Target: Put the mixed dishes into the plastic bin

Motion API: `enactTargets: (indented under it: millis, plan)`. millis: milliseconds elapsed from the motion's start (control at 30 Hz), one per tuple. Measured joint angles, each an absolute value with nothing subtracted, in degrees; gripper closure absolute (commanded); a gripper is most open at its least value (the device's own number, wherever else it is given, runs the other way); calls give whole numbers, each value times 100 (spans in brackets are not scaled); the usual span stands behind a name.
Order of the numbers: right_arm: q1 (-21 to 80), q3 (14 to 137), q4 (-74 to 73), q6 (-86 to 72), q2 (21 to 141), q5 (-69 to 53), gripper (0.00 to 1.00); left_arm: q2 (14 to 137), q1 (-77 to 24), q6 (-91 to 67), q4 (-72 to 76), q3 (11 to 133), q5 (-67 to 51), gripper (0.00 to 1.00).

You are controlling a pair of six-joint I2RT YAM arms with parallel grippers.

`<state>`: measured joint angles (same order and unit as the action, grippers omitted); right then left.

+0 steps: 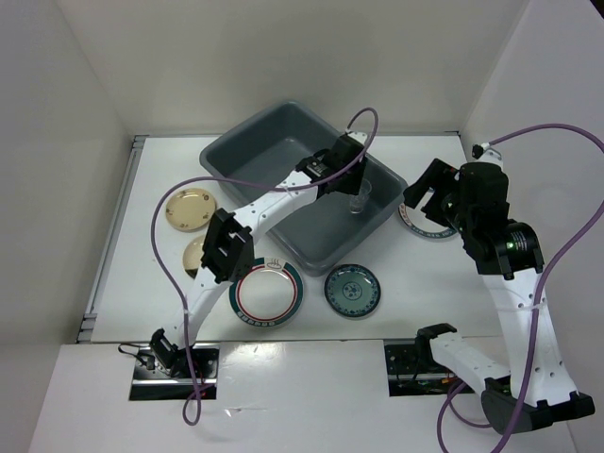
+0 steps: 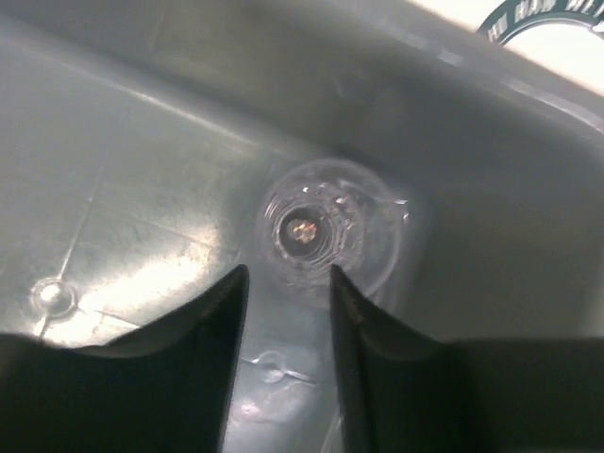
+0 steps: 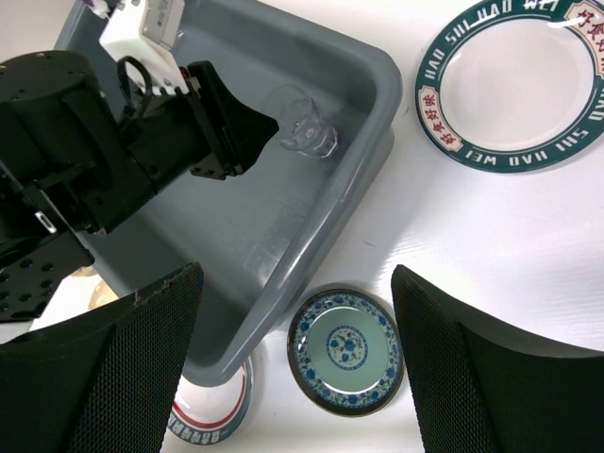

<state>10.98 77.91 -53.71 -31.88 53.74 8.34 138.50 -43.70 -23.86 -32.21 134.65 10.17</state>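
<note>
The dark grey plastic bin (image 1: 247, 151) stands at the table's middle back. My left gripper (image 1: 351, 179) is inside it, open and empty. The small clear cup (image 1: 360, 199) stands on the bin floor just beyond the fingertips, and shows in the left wrist view (image 2: 326, 226) and the right wrist view (image 3: 308, 134). My right gripper (image 1: 427, 195) is open and empty, hovering right of the bin. The dark-rimmed white plate (image 1: 422, 225) lies partly under it. The teal plate (image 1: 352, 291), the red-and-green-rimmed plate (image 1: 269, 293) and two gold plates (image 1: 190, 209) (image 1: 194, 253) lie on the table.
The left arm (image 1: 264, 212) crosses the bin's near left wall and partly hides the lower gold plate. White walls close in the table at the back and both sides. The teal plate (image 3: 344, 351) sits close to the bin's near corner (image 3: 226, 359).
</note>
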Motion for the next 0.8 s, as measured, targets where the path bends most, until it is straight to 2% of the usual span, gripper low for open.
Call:
enactTargets:
  millis: [33,67,233,300,333,467,633,800]
  plan:
    - [1098,7791,-5371,-3188,5374,836,14,13850,-4370,-2394,-3221,13509,1015,38]
    - [1098,7789,-5371,-3188,5374,836,14,13850,-4370,-2373,-3229,13574,1017,31]
    - [1098,7697,-5360,-3264,5437,1085,14,13854,-4370,-2397,-3293,14184,1024,18]
    - [996,7566,-5360,-3402,5570,1232,16,13843,-4370,-2399,-3293,14499,1033,16]
    - [880,7483,-5356,-3483,5649,1264,20,13804,-4370,-2399,-3286,14604,1037,15]
    - [167,6785,-5105,-3850,6058,1243,23,13288,-4370,-2392,-3240,14411,1041,13]
    - [-412,5791,-4936,-4344,6375,1044,23,11789,-4370,-2432,-2818,12665,803,13]
    - [-963,5384,-4593,-4799,6418,808,27,10591,-4370,-2663,-2174,10995,222,13]
